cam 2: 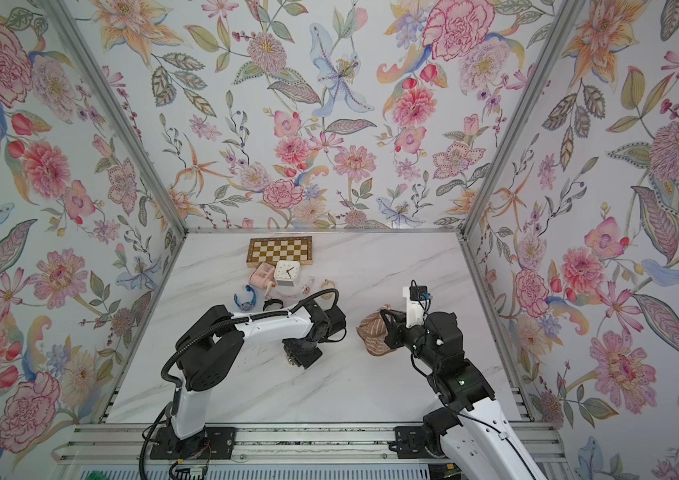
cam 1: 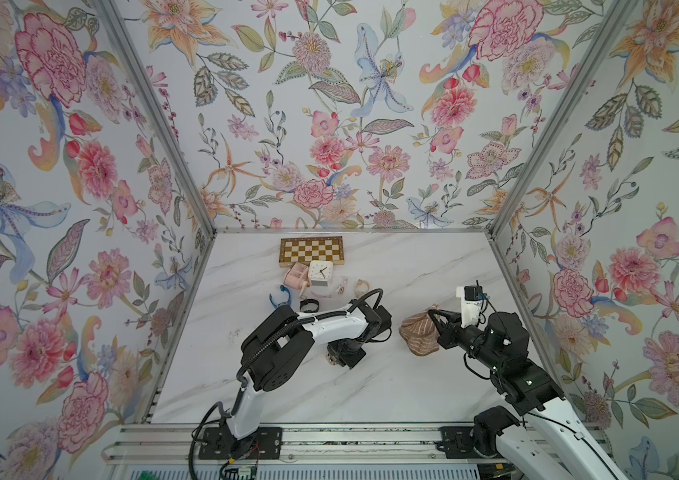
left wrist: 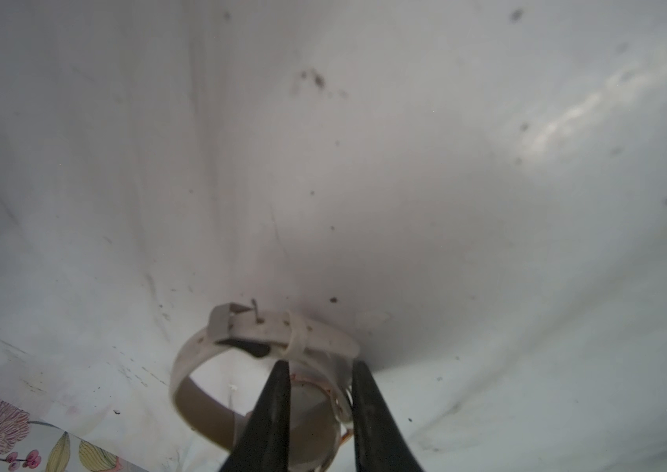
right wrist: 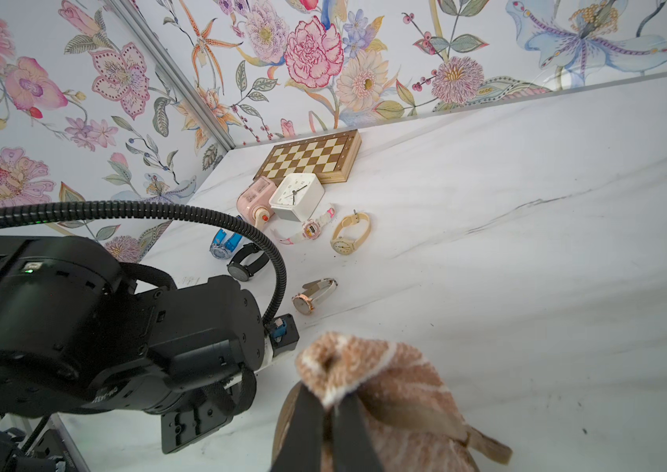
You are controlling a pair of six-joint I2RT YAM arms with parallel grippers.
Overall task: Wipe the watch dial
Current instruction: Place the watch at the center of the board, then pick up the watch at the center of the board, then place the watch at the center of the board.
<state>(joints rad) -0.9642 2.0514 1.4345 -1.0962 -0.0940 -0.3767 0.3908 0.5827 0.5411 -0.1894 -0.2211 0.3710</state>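
White marble-look bench fills the left wrist view. At lower centre of the frame, the left end effector straddles the case of a white-strapped watch and seems to be clasping it close to the surface. Low in the right wrist view, the right end effector is clenched on a brown-and-white striped cloth. Both top views show the two end effectors apart, so watch and cloth are likely in hand but the dial is not yet wiped.

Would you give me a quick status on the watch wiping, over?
Right gripper shut on cloth. Left gripper straddling watch, grip unclear. Cloth not yet on watch. Spare watches further back, clear of path.
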